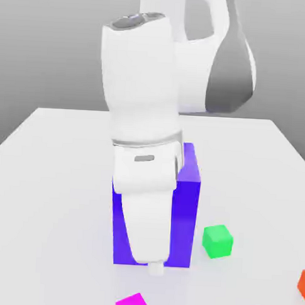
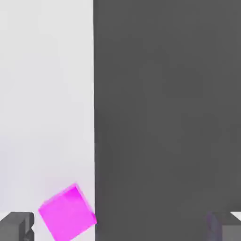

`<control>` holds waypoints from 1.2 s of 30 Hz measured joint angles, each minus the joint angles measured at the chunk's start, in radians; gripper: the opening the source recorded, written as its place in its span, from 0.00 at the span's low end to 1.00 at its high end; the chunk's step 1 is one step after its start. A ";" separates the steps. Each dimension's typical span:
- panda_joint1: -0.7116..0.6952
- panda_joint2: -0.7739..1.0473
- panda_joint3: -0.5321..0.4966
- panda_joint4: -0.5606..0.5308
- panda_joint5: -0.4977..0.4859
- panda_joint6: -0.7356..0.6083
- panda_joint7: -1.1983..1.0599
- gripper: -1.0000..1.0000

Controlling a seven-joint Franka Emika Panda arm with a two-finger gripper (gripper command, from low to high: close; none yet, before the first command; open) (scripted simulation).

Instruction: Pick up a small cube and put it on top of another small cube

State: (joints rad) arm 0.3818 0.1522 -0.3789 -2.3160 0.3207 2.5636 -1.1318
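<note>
Magenta cube (image 1: 133,303) sits on table (image 1: 48,149) at bottom centre of exterior view, not lifted. Green cube (image 1: 218,240) lower right, well apart, nothing on top. We judge task barely begun: grasp, carry, stack all remain. Gripper (image 2: 120,226) spread wide, empty. We see no containers.
</note>
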 joint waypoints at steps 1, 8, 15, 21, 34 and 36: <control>-0.005 0.020 0.004 -0.001 0.001 0.007 -0.039 0.50; -0.043 0.148 0.036 -0.009 -0.034 0.063 -0.282 0.50; -0.121 0.341 0.124 0.021 0.003 0.195 -0.439 0.50; -0.131 0.363 0.136 0.026 0.014 0.210 -0.448 0.00; 0.019 0.095 0.010 -0.056 -0.150 0.093 -0.171 0.00; 0.047 0.057 -0.003 -0.075 -0.186 0.094 -0.097 0.00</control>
State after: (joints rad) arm 0.4288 0.2087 -0.3824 -2.3906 0.1346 2.6579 -1.2289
